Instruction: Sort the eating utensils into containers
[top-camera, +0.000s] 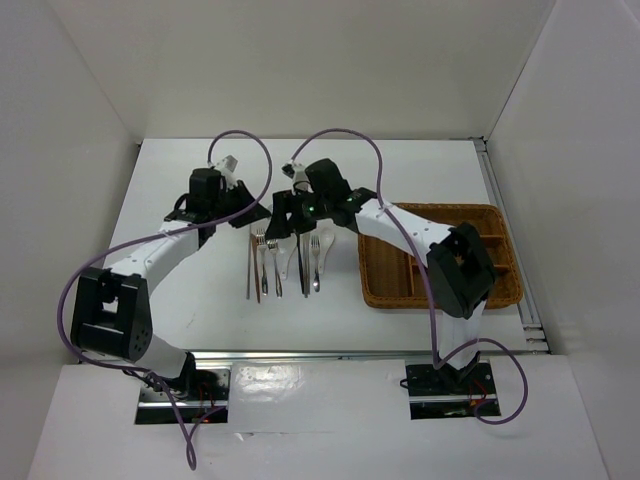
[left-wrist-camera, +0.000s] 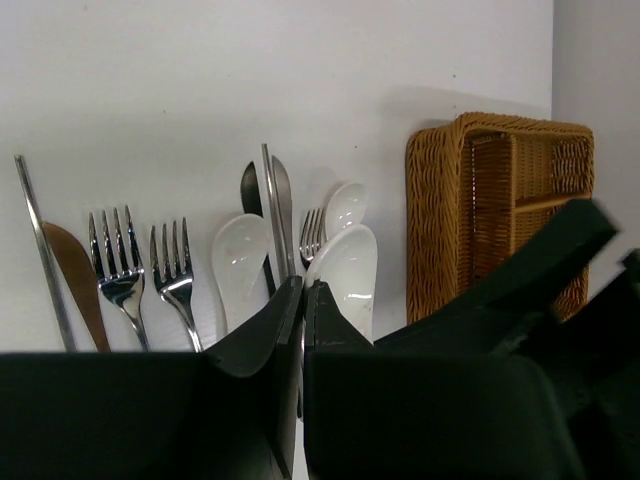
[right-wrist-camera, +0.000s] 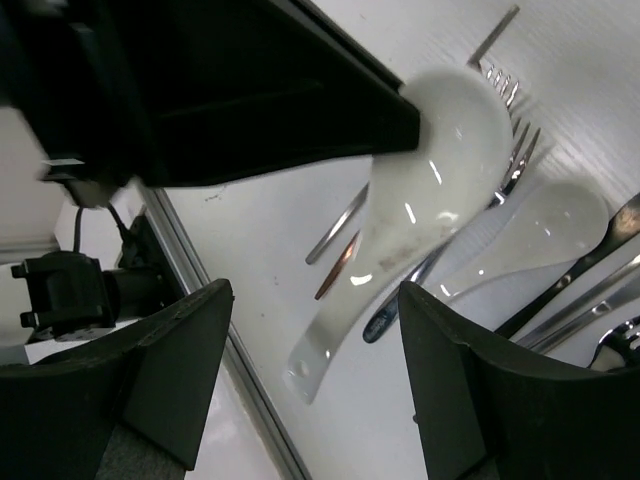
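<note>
My left gripper (left-wrist-camera: 303, 290) is shut on the bowl rim of a white soup spoon (right-wrist-camera: 430, 170), holding it above the table with the handle hanging down. My right gripper (right-wrist-camera: 315, 300) is open, one finger on each side of that handle without touching it. In the top view both grippers (top-camera: 262, 213) (top-camera: 283, 222) meet over the row of utensils (top-camera: 285, 262). On the table lie three forks (left-wrist-camera: 115, 260) (left-wrist-camera: 175, 265), another white spoon (left-wrist-camera: 240, 260), a knife (left-wrist-camera: 280, 205) and a brown chopstick (top-camera: 250, 265). The wicker tray (top-camera: 380, 290) stands to the right.
White walls close in the table on the left, the back and the right. A metal rail (top-camera: 330, 355) runs along the near edge by the arm bases. The right arm's elbow (top-camera: 460, 265) hangs over the tray.
</note>
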